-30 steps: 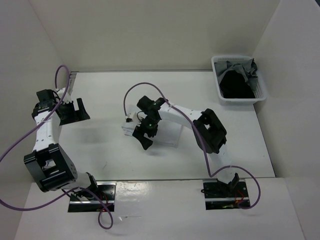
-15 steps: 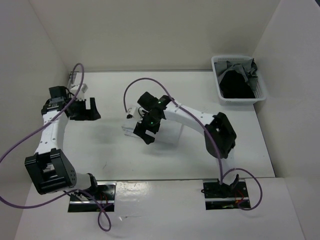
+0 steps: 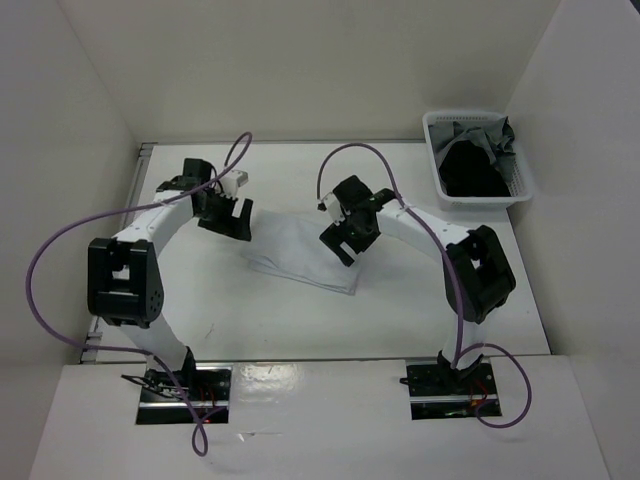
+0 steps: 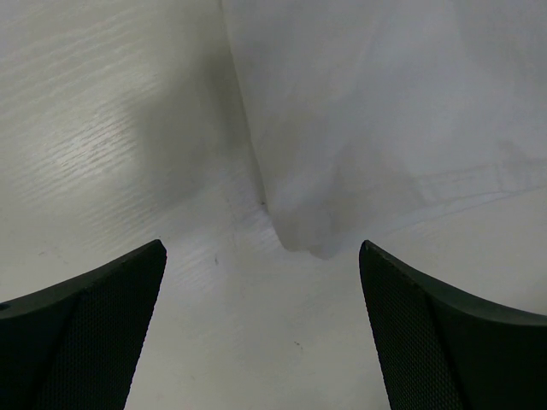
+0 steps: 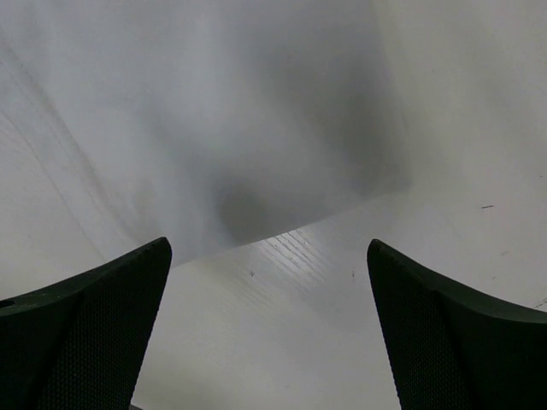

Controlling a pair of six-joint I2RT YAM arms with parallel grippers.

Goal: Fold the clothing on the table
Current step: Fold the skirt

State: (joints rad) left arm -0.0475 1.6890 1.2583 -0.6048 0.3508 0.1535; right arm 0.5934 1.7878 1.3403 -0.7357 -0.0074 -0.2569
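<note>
The clothing (image 3: 300, 258) lies flat on the table (image 3: 200, 300) as a white, roughly rectangular patch between my two grippers. My left gripper (image 3: 232, 220) hovers open just off its far left corner. In the left wrist view that rounded corner (image 4: 308, 239) lies a little ahead of the open left gripper (image 4: 261, 256), with bare table between the fingers. My right gripper (image 3: 342, 243) hangs open over the garment's far right edge. In the right wrist view the clothing (image 5: 214, 111) fills the upper part, its edge just ahead of the open right gripper (image 5: 267, 249).
A white plastic basket (image 3: 520, 185) stands at the far right corner, holding a black garment (image 3: 470, 170) and a grey garment (image 3: 480, 132). White walls close in the table on three sides. Purple cables loop above both arms.
The left gripper swung right, ending at the clothing's left corner. The right gripper moved right off the garment's middle to its far right edge. Both stayed open.
</note>
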